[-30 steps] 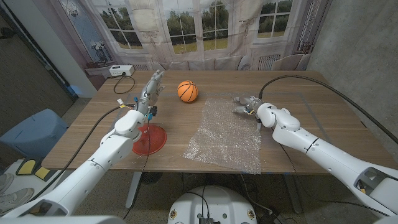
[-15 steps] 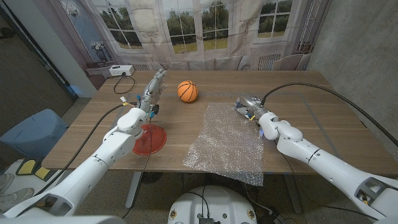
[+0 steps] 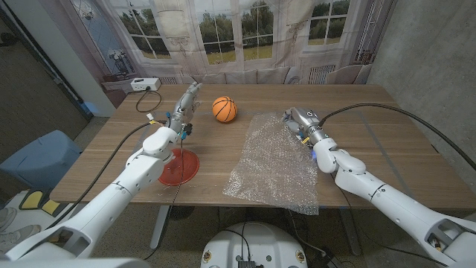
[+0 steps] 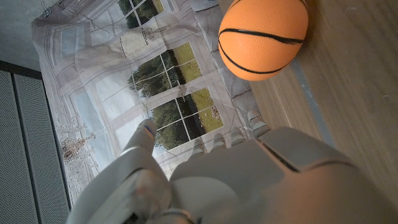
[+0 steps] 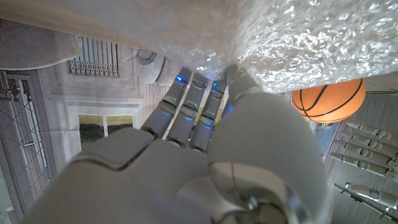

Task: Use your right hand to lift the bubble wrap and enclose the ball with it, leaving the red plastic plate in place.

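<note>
Clear bubble wrap (image 3: 277, 162) spreads across the wooden table (image 3: 387, 141), its far right corner raised off the wood in my right hand (image 3: 299, 122), whose fingers (image 5: 186, 102) are closed on the sheet's edge. From my right wrist, the plastic glints just beyond those fingertips, with the orange ball (image 5: 328, 100) showing past its rim. That ball (image 3: 224, 109) (striped black like a basketball) sits on the table's far side, left of the wrap's lifted corner and apart from it. The near end of the sheet hangs a little over the table's front edge.

My left hand (image 3: 184, 103) is held above the table to the left of the ball, fingers extended and reaching away from me, holding nothing. From my left wrist, the ball (image 4: 263, 36) rests on the wood just ahead of that hand (image 4: 249, 180), not touching it. The red plate (image 3: 178, 166) lies on the table under my left forearm, near the front left, well apart from the wrap. A backdrop printed with windows (image 3: 223, 30) hangs behind the table.
</note>
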Controlling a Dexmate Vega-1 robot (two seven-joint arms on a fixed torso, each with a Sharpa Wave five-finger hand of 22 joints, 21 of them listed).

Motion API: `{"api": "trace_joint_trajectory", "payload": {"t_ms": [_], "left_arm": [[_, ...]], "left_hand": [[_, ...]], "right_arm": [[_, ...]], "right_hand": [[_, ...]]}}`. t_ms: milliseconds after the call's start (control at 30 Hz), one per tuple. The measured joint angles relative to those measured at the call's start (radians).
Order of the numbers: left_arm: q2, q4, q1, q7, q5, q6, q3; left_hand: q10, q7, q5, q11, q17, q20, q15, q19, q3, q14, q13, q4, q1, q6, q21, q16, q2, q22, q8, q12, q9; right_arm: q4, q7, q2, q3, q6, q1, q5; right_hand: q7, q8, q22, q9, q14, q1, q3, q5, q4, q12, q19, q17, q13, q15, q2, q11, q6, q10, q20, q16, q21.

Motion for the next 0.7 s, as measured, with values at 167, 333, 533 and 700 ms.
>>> {"api": "trace_joint_trajectory", "payload": {"t_ms": [167,333,533,700], "left_arm": [[-0.004,0.008,-0.007,-0.005,0.0,0.0,0.003],[-0.007,0.014,-0.012,-0.009,0.001,-0.003,0.006],[-0.008,0.017,-0.016,-0.01,0.002,-0.007,0.007],[-0.008,0.017,-0.016,-0.009,0.002,-0.008,0.007]], "left_hand": [[0.0,0.0,0.0,0.0,0.0,0.0,0.0,0.0,0.0,0.0,0.0,0.0,0.0,0.0,0.0,0.0,0.0,0.0,0.0,0.0,0.0],[0.0,0.0,0.0,0.0,0.0,0.0,0.0,0.0,0.0,0.0,0.0,0.0,0.0,0.0,0.0,0.0,0.0,0.0,0.0,0.0,0.0],[0.0,0.0,0.0,0.0,0.0,0.0,0.0,0.0,0.0,0.0,0.0,0.0,-0.005,0.0,0.0,0.0,0.005,0.0,0.0,0.0,0.0],[0.0,0.0,0.0,0.0,0.0,0.0,0.0,0.0,0.0,0.0,0.0,0.0,-0.005,0.0,0.0,0.004,0.005,0.0,0.0,0.0,0.0]], "right_arm": [[0.013,-0.092,0.009,0.017,0.037,-0.008,-0.01],[0.024,-0.167,0.022,0.036,0.073,-0.011,-0.011],[0.035,-0.237,0.036,0.052,0.123,-0.008,-0.002],[0.042,-0.271,0.045,0.064,0.172,0.0,0.015]], "right_hand": [[-0.003,0.002,0.005,0.0,0.002,-0.006,-0.007,-0.001,0.004,0.011,-0.014,0.012,0.017,-0.002,0.006,-0.009,0.003,0.009,0.0,0.0,0.008],[-0.003,0.002,0.01,0.0,0.002,-0.009,-0.008,-0.001,0.006,0.012,-0.02,0.019,0.026,-0.002,0.009,-0.009,0.003,0.009,0.001,-0.008,0.014],[0.0,0.002,0.015,0.0,0.002,-0.011,-0.016,-0.002,0.011,0.019,-0.028,0.028,0.039,-0.002,0.011,-0.013,0.0,0.005,0.004,-0.015,0.021],[0.002,0.006,0.015,0.001,0.001,-0.011,-0.018,0.004,0.012,0.027,-0.028,0.032,0.047,-0.001,0.011,-0.013,-0.003,0.005,0.004,-0.023,0.025]]}}
